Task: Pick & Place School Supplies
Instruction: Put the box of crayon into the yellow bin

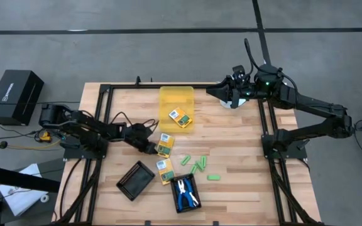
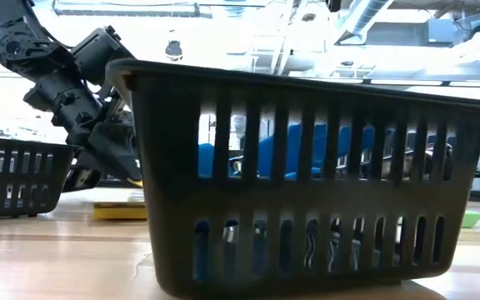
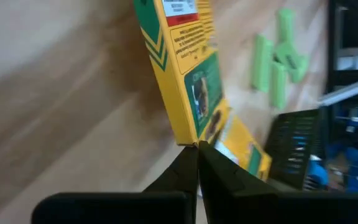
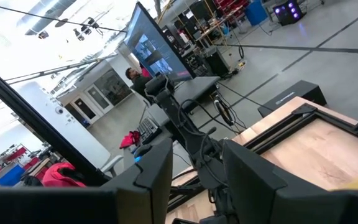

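the left gripper [image 1: 154, 149], jaws pinching a yellow-orange box [image 3: 185, 74] at mid-desk [image 1: 231, 138], while the right gripper [image 1: 213, 91] hovers near the yellow bin [image 1: 176, 97], jaws spread.

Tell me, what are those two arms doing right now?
Left pincer shut on yellow box, mid-table. Right pincer open, waiting at far edge. Nothing in the way.

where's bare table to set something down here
Bare wood lies right of the yellow bin, up to the right claw, and along the left edge above the empty black tray. It is crowded mid-table: left claw shut on a yellow box, green sticks, pliers tray.
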`<state>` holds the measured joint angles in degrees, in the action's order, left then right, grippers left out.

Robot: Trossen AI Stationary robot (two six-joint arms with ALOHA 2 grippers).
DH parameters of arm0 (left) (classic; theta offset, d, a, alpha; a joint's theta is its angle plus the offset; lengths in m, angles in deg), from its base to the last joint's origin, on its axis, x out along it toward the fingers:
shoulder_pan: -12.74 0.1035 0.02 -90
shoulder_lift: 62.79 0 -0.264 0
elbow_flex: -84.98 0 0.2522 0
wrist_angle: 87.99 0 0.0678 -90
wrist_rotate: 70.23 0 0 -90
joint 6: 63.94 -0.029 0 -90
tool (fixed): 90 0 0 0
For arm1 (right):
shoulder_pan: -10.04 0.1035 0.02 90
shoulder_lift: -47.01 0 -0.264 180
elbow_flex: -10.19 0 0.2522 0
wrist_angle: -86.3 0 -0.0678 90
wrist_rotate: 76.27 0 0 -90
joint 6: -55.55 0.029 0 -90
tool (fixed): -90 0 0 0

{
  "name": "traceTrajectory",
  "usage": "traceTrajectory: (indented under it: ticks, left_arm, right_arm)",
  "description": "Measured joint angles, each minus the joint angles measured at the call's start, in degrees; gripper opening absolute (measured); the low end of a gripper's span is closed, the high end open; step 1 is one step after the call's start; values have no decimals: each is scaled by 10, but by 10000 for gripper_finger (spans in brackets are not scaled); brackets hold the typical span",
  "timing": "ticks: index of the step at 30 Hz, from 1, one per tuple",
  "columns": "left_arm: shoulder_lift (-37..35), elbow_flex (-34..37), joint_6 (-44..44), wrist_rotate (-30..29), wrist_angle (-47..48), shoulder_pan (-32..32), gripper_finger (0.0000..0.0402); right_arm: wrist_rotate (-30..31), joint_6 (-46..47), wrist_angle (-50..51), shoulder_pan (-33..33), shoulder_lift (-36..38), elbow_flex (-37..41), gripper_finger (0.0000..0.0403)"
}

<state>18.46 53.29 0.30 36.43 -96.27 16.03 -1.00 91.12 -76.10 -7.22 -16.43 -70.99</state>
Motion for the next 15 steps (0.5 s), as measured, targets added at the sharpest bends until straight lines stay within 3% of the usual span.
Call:
traceTrajectory:
  ticks: [15]
  left_arm:
    - [-61, 0, 37, 49, -24, -4, 0]
  right_arm:
    - [0, -4, 0, 0, 0, 0, 137]
